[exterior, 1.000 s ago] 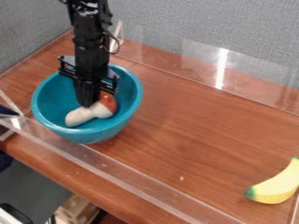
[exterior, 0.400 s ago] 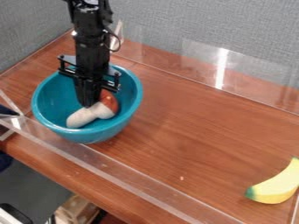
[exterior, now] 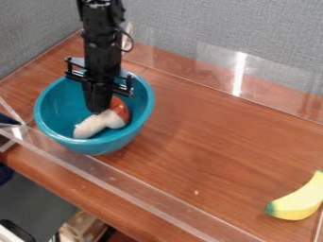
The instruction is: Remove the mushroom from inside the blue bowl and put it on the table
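The blue bowl (exterior: 57, 121) stands at the left end of the table (exterior: 214, 142). Inside it the mushroom (exterior: 93, 124) lies tilted, with its cream stem pointing down-left and its reddish-brown cap (exterior: 121, 112) up against the fingers. My gripper (exterior: 106, 107) reaches straight down into the bowl from the black arm and is shut on the mushroom near the cap. The bowl's inside and the mushroom hide the fingertips in part.
A yellow banana (exterior: 297, 198) lies at the front right corner. Low clear acrylic walls (exterior: 151, 194) edge the table on all sides. Bare wood stretches between the bowl and the banana.
The gripper stays shut inside the bowl. The mushroom has shifted a touch to the right along with it, otherwise nothing has moved.
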Robot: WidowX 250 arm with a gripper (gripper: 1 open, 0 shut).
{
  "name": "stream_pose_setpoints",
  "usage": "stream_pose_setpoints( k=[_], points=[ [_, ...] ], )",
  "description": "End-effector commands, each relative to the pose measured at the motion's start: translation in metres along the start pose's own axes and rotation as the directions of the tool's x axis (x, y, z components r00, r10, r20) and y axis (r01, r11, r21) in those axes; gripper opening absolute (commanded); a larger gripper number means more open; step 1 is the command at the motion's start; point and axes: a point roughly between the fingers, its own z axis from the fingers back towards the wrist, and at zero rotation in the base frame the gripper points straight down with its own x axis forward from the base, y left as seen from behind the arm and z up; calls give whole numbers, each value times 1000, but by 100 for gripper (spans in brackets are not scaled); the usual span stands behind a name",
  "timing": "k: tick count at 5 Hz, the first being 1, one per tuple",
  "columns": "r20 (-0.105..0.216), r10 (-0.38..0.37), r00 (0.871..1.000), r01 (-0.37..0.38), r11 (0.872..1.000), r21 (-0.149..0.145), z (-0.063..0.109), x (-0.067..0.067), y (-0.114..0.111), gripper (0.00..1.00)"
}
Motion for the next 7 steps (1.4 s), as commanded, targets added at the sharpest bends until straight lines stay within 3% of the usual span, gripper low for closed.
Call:
stream_pose_setpoints(
  k=[1, 3, 4, 5, 6, 7],
  points=[
    [78, 6, 997, -7, 1000, 11, 31, 5, -3, 0],
    [88, 32, 996, -32, 999, 1, 52, 4, -8, 0],
    [107, 39, 993, -40, 999, 7, 80, 3, -13, 0],
    [159, -22, 987, 25, 1000, -16, 108, 6, -41, 0],
    [123, -62, 990, 68, 997, -41, 111, 3, -72, 0],
    [116, -109, 987, 114, 993, -35, 104, -6, -113, 0]
  ],
)
